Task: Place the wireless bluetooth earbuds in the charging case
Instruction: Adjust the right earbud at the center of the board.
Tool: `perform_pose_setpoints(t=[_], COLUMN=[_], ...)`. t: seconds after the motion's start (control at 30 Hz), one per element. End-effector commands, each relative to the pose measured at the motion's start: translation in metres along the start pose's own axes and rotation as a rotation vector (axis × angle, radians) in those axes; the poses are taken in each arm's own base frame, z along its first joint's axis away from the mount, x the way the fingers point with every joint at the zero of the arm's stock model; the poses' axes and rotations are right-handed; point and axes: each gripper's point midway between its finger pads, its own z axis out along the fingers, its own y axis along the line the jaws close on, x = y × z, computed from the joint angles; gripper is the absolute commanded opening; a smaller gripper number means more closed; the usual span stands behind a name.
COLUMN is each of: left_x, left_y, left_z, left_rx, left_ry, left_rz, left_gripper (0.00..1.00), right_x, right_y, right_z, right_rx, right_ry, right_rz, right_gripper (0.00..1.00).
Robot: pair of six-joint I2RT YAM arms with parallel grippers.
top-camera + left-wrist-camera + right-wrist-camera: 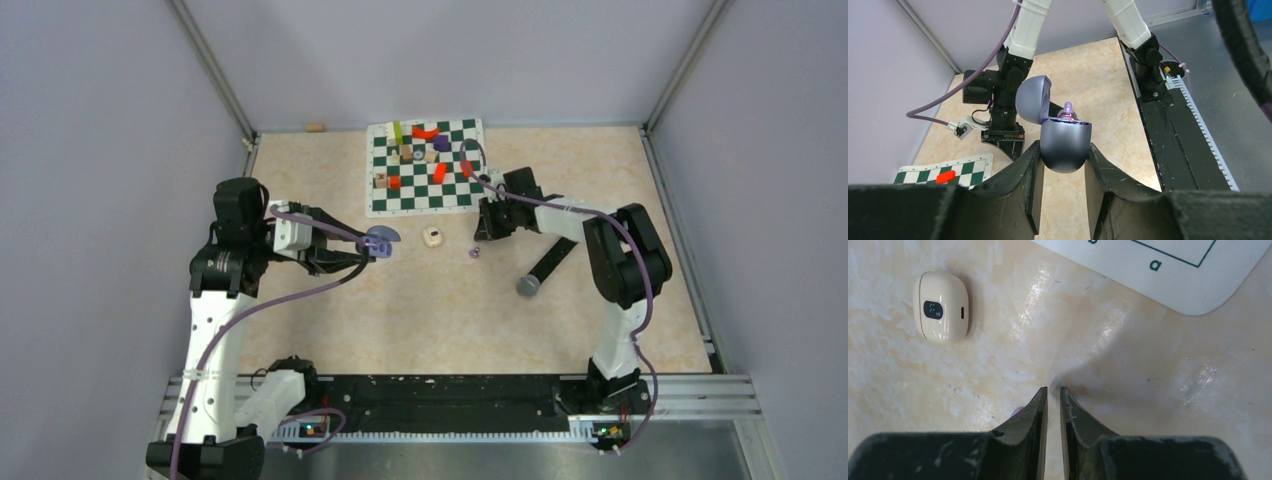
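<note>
Left gripper point(1064, 150) clamped on the one charging case point(1066, 142), lid open, held off the table point(420, 320). Two purple earbuds. First earbud point(1068, 109) stands upright in the case, right above the left fingers. Second earbud point(474, 253) lies on the table just beside right gripper point(1053, 390), peeking out at one finger's edge. Right fingers almost together, thin slit, nothing seen between. Also one cream case point(941, 306), one black microphone point(545, 268), one chess mat point(425, 175).
</note>
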Motion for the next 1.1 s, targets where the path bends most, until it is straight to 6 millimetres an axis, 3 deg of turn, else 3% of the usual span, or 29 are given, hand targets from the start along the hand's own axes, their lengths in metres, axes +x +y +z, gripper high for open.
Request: perform_pose_setpoints(t=[0.0,0.2,0.37,0.73,0.9,1.07], left_x=[-0.016,-0.016,-0.017,-0.017,-0.018,-0.018], left_y=[-0.015,-0.015,-0.015,-0.016,-0.016,-0.016], left_z=[0.002,0.001,0.001,0.001,0.001,0.001], left_rx=[0.086,0.086,0.085,0.082,0.082,0.083], left_ry=[-0.095,-0.097,-0.096,-0.094,-0.094,-0.095], left_rz=[0.017,0.019,0.019,0.017,0.017,0.019], left_gripper=[0.00,0.00,0.00,0.00,0.00,0.00], right_x=[0.006,0.019,0.031,0.039,0.014,-0.010], right_y=[0.004,0.008,0.025,0.049,0.033,0.068], right_z=[-0.008,-0.017,-0.022,-0.025,-0.036,-0.057], right_rx=[0.011,-0.014,-0.070,-0.128,0.010,-0.128], right_ry=[0.025,0.059,0.082,0.096,0.015,-0.068], right_rz=[-0.049,-0.101,-0.167,-0.254,-0.276,-0.255], right_gripper=[0.14,0.11,0.10,0.10,0.10,0.11])
